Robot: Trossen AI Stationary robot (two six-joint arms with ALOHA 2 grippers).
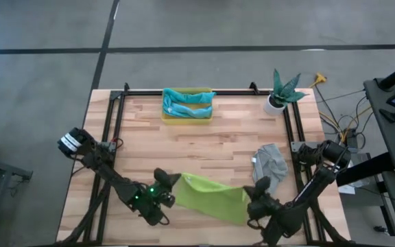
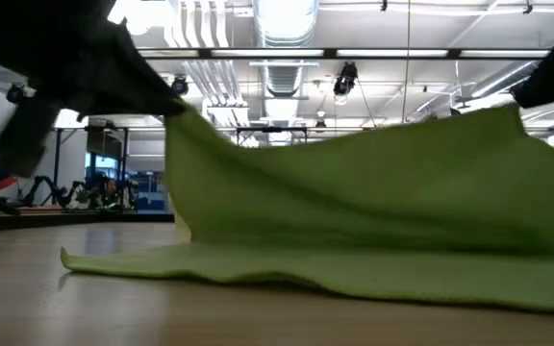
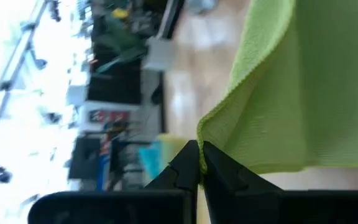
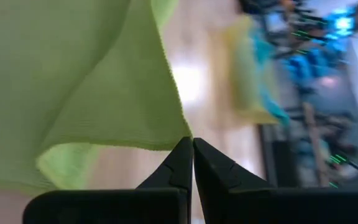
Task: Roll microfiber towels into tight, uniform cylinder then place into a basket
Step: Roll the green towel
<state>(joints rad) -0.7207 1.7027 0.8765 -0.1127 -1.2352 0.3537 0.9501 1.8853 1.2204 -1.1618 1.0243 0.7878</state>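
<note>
On the wooden tabletop (image 1: 204,144), the lime green towel (image 1: 214,195) sits at about 6 o'clock, near the front edge, stretched between the two arms. The left claw (image 1: 171,180) is clamped on the towel's corner toward 7 o'clock, and the left wrist view shows its fingertips (image 3: 191,163) pressed together on the cloth edge. The right claw (image 1: 256,194) is at about 5 o'clock with its fingers together on the towel's opposite corner; in the right wrist view the cloth edge meets the closed fingertips (image 4: 188,155). From the low view both held corners are lifted off the wood while the towel's middle and near edge sag and lie on the tabletop.

The grey towel (image 1: 269,163) lies crumpled toward 4 o'clock, just beside the right arm and near the green towel's right end; whether the two touch cannot be told. The yellow basket (image 1: 187,116) stands at 12 o'clock against the far rail, well apart from the claws, with a teal towel (image 1: 187,101) bunched inside it. A second, lighter blue cloth in the basket cannot be made out for certain. A white plant pot (image 1: 275,103) with green leaves stands at about 1 o'clock, near the far right corner. Between the green towel and the basket the wood is bare.
</note>
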